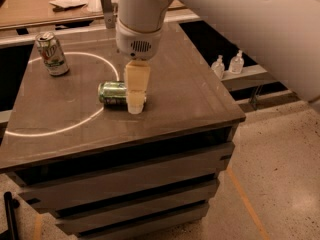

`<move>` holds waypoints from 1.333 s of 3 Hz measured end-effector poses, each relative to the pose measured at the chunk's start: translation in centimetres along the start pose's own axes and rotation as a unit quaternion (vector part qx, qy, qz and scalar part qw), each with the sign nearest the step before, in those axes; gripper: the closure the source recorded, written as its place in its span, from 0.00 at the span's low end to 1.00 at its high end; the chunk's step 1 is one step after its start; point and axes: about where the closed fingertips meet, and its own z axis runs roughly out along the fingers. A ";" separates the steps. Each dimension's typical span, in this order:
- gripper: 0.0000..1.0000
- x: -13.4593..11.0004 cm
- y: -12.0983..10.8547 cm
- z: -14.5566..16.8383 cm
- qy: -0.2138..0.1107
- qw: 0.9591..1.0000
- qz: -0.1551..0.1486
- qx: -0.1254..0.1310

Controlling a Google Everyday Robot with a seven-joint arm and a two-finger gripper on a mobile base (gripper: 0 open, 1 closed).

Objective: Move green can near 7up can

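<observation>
The green can (113, 93) lies on its side near the middle of the dark table top (190, 99), shiny green with a pale label band. The 7up can (51, 53) stands upright at the table's back left, white and green with a silver top, well apart from the green can. My gripper (135, 103) hangs straight down from the white arm (141, 19) and sits over the right end of the green can, hiding that end. Whether it touches the can does not show.
A white circle line (75, 119) is marked on the table top between the two cans. Two small pump bottles (227, 64) stand on a lower ledge to the right. A wooden counter (60, 6) with clutter runs behind the table. The floor lies to the right and in front.
</observation>
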 end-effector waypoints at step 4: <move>0.00 1.1 -1.1 6.6 0.019 0.998 0.040 -0.038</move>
